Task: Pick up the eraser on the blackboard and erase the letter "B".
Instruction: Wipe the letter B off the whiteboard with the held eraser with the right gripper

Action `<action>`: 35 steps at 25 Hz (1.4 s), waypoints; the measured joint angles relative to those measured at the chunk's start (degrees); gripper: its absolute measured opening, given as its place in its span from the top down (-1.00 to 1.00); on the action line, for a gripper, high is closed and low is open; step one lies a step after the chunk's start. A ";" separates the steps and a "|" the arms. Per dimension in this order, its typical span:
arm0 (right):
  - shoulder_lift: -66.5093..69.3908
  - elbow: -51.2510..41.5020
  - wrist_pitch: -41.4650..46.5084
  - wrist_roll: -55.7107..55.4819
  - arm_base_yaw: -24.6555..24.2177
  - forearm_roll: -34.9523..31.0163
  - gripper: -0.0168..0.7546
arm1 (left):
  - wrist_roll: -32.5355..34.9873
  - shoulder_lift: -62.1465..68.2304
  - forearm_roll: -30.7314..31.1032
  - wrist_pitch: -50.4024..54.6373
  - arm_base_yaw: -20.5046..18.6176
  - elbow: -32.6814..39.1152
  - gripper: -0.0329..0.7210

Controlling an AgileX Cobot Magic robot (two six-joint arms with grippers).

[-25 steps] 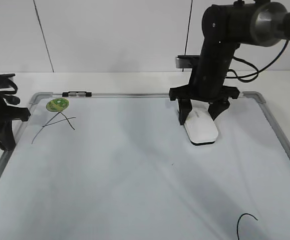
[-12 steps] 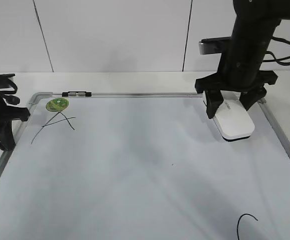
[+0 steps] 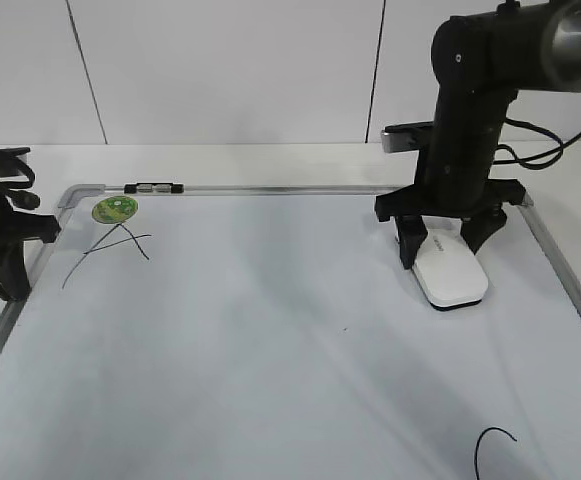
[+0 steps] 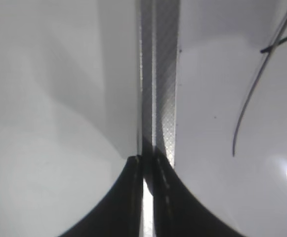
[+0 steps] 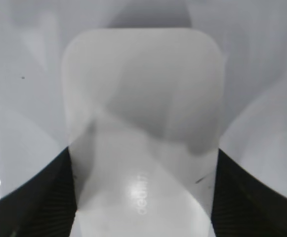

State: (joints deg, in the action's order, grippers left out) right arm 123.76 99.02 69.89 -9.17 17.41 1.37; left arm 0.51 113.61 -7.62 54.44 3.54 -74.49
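A: Since the last frame the eraser (image 3: pixel 450 272) slid left and lower, at right of frame.
B: Smooth white block, pinched by the right gripper (image 3: pixel 447 236), on the blackboard (image 3: pixel 270 330); left gripper (image 4: pixel 148 197) pressed together.

Table (image 3: pixel 270 160): white, carries the blackboard.
Blackboard (image 3: pixel 220 190): lies flat on the table, grey frame, fills most of it.
Left gripper (image 4: pixel 148 163): at the blackboard's left frame edge, over the table.
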 joint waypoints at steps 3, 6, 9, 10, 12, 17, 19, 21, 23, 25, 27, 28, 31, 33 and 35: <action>1.11 1.20 0.10 0.00 0.00 -1.37 -0.42 | 0.00 0.00 0.09 0.00 0.00 0.00 0.87; 1.86 1.97 0.40 0.00 0.00 -2.04 -0.42 | 0.00 0.00 0.22 0.00 0.00 0.00 0.87; 2.35 2.57 0.83 0.00 0.26 -2.39 -0.42 | 0.00 0.00 0.25 0.00 0.00 0.00 0.87; 2.48 2.84 0.83 0.00 0.68 -2.39 -0.42 | 0.00 0.00 0.35 0.00 0.00 0.00 0.87; 3.15 4.01 0.83 0.00 2.14 -2.27 -0.42 | 0.00 0.00 0.48 0.00 0.00 0.00 0.87; 5.84 8.65 0.40 0.00 9.97 -3.44 -0.42 | 0.00 0.00 0.48 0.04 0.00 0.00 0.87; 7.18 11.01 0.40 0.00 13.09 -4.87 -0.42 | 0.00 0.00 0.48 0.04 0.00 0.00 0.87; 8.52 13.39 0.94 0.00 15.62 -5.45 -0.42 | 0.00 0.00 0.48 0.04 0.00 0.00 0.87; 9.46 15.38 1.71 0.00 16.82 -5.54 -0.42 | 0.00 0.00 0.48 0.14 0.00 0.00 0.87; 10.34 16.68 2.72 0.00 17.11 -5.54 -0.42 | 0.00 0.00 0.48 0.13 0.00 0.00 0.87; 10.45 16.97 2.94 0.00 16.55 -5.65 -0.42 | 0.00 0.00 0.48 0.13 0.00 0.00 0.87; 10.45 17.07 2.89 -0.12 16.01 -5.43 -0.42 | 0.00 0.00 0.48 0.13 0.00 0.00 0.87; 10.59 17.31 2.68 -0.95 13.92 -5.43 -0.42 | 0.00 0.00 0.48 0.02 0.00 0.00 0.87; 10.59 17.39 2.05 -1.18 10.53 -5.06 -0.42 | 0.00 0.00 0.38 -0.06 0.00 0.00 0.87; 10.59 17.43 1.62 -1.33 7.33 -4.80 -0.42 | 0.00 0.00 0.38 -0.06 0.00 0.00 0.87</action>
State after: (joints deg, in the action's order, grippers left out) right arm 134.35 116.45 71.52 -10.50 24.74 -3.43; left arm 0.51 113.61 -7.24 54.37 3.54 -74.49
